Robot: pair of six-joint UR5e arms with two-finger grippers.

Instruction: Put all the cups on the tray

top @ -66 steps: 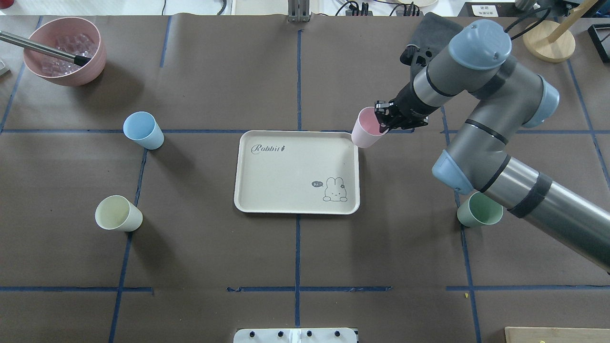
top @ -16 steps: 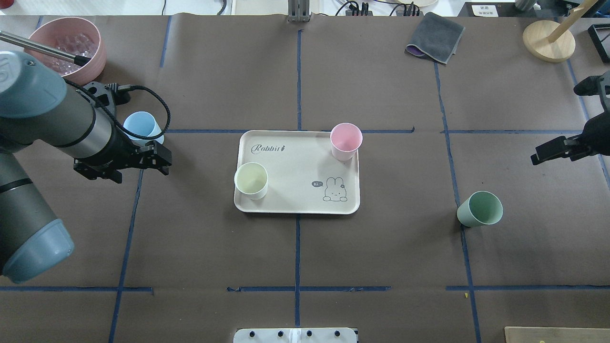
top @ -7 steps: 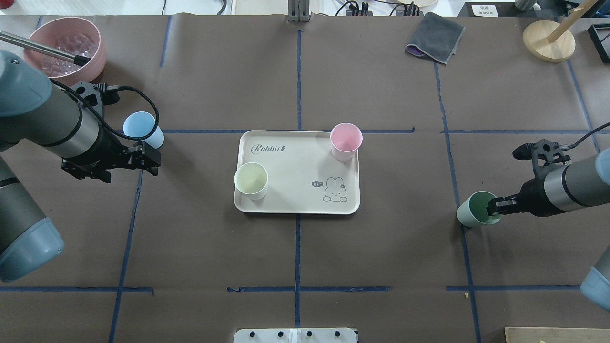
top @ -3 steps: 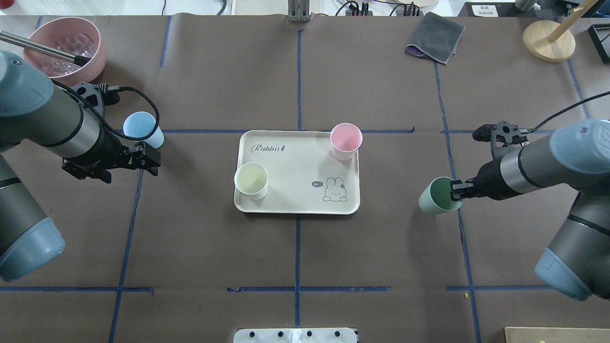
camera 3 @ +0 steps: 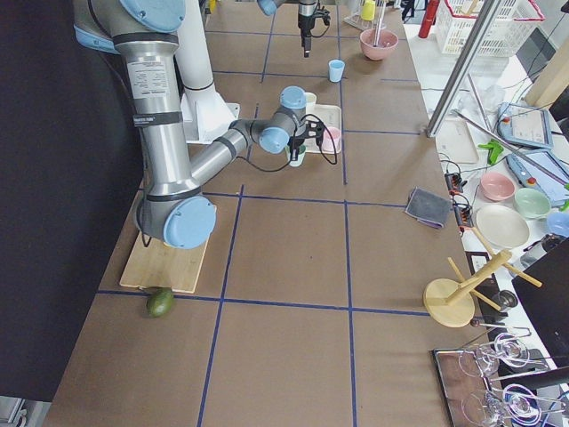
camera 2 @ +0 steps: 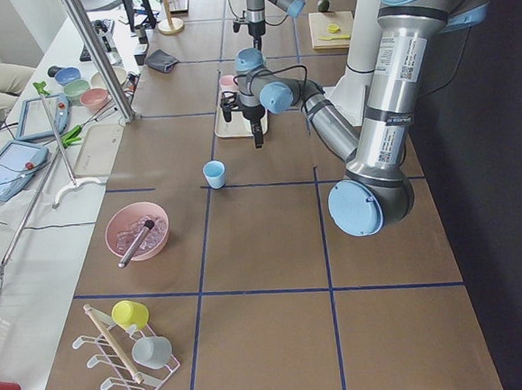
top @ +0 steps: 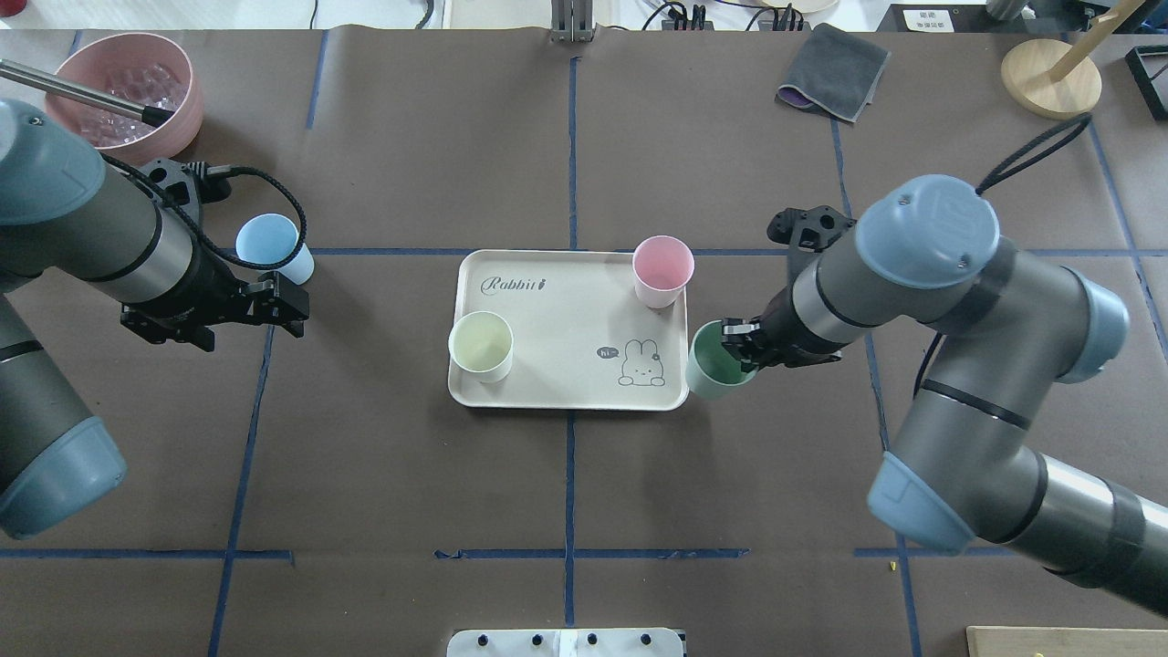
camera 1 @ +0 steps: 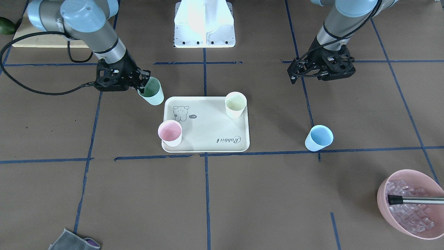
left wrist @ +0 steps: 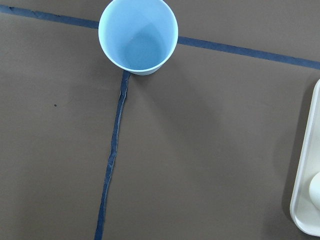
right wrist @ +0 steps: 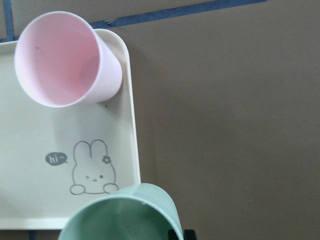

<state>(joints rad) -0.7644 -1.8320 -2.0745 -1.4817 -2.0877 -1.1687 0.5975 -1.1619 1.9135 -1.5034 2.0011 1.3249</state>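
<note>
My right gripper (top: pixel 735 350) is shut on the rim of the mint green cup (top: pixel 714 362), which it holds tilted just off the right edge of the tray (top: pixel 566 310), beside the bunny drawing. The wrist view shows the green cup (right wrist: pixel 120 215) at the tray's corner (right wrist: pixel 30 150). The pink cup (top: pixel 663 269) stands on the tray's far right corner and the cream-white cup (top: pixel 481 345) on its near left. The light blue cup (top: pixel 271 245) stands on the table to the left. My left gripper (top: pixel 285 307) is open and empty just near of it; the cup also shows in the left wrist view (left wrist: pixel 138 35).
A large pink bowl of clear cubes (top: pixel 128 91) with a metal handle stands at the far left corner. A grey cloth (top: pixel 835 73) and a wooden stand (top: pixel 1049 78) lie at the far right. A wooden board (camera 1: pixel 34 38) lies by the robot's base.
My right gripper took hold of the green cup and carried it left from the table's right side to the tray's right edge. My left arm has stayed by the blue cup.
</note>
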